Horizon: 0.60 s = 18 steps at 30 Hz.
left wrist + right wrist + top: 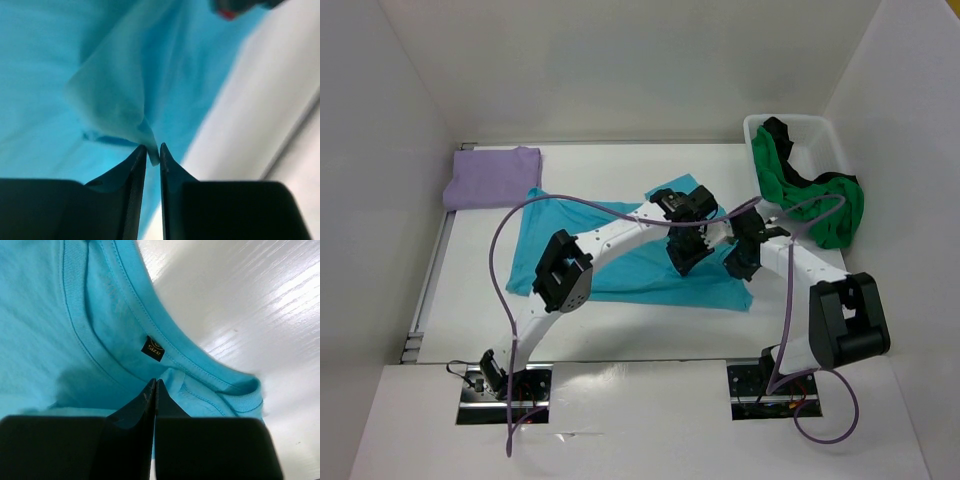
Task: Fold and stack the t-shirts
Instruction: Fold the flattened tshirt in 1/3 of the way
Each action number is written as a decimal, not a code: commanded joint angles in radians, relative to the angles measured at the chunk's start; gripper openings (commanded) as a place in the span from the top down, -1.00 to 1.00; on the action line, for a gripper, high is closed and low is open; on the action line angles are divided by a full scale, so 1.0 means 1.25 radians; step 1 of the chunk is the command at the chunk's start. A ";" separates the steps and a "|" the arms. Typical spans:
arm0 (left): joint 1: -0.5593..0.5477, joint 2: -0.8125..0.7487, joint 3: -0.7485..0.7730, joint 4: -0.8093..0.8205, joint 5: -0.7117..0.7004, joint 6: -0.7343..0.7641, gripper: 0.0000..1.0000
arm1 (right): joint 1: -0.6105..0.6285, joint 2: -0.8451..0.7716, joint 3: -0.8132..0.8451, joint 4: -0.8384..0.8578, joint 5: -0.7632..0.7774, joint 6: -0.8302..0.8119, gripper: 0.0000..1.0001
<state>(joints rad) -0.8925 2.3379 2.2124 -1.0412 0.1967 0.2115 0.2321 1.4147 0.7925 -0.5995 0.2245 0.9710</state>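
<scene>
Now pinching the turquoise t-shirt [545, 245], spread mid-table, by its collar [75, 315] with the right gripper [154, 381] clamped; cannot tell whether holding a fold [115, 100] with the left gripper [153, 146]. Best lifted level and taut.

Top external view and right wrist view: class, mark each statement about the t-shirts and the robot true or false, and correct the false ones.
1. The turquoise t-shirt lies spread out on the table. True.
2. The lavender t-shirt sits inside the white bin. False: it lies folded on the table's far left corner, well away from the bin.
3. The green t-shirt hangs over the bin's rim. True.
4. The jaws of the right gripper stand wide open. False: they are closed together, right at the turquoise t-shirt's collar.
5. A size label shows inside that collar. True.
</scene>
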 commanded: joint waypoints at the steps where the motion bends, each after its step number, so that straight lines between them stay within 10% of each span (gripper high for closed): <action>1: -0.024 -0.022 -0.055 -0.060 0.234 0.028 0.51 | 0.006 0.005 -0.004 -0.017 0.040 0.004 1.00; 3: -0.024 -0.048 -0.118 -0.060 0.249 0.036 0.48 | 0.006 0.005 -0.004 -0.025 0.047 0.011 1.00; 8: -0.016 -0.063 -0.148 -0.075 0.266 0.036 0.45 | 0.006 -0.075 0.003 -0.041 0.065 0.037 0.11; 18: 0.017 -0.091 -0.072 -0.118 0.304 0.077 0.19 | 0.006 -0.260 0.030 -0.097 0.100 0.061 -0.03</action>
<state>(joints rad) -0.8951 2.3081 2.0495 -1.1336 0.5346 0.2600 0.2371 1.1084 0.7906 -0.7097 0.3126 1.0252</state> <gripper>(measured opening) 0.402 0.514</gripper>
